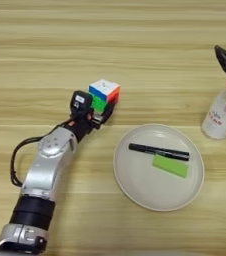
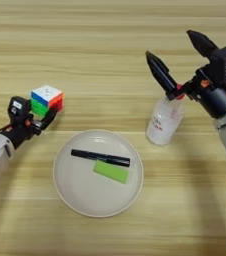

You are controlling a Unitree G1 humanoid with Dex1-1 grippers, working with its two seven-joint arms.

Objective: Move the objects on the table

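On the wooden desk [image 2: 110, 45], the left gripper [image 1: 105, 107] clamps the puzzle cube [image 1: 104, 95] beside a plate [image 2: 67, 187] holding a pen [image 2: 100, 157] and green block [image 2: 111, 171], while the right gripper [image 2: 181, 55], jaws apart, hovers above the bottle [image 2: 164, 121].

Below me the wooden table [image 2: 110, 35] runs wide. A round plate [image 2: 80, 192] sits on it near me. The clear bottle [image 2: 164, 121] stands just right of the plate

The surface [image 2: 110, 45] is light wood with visible grain, faintly sheened. The bottle [image 2: 164, 121] is clear plastic, the cube [image 1: 104, 96] glossy plastic. The plate [image 2: 70, 187] looks smooth, off-white and matt; the pen [image 2: 100, 157] black, the block [image 2: 111, 171] flat matt green.
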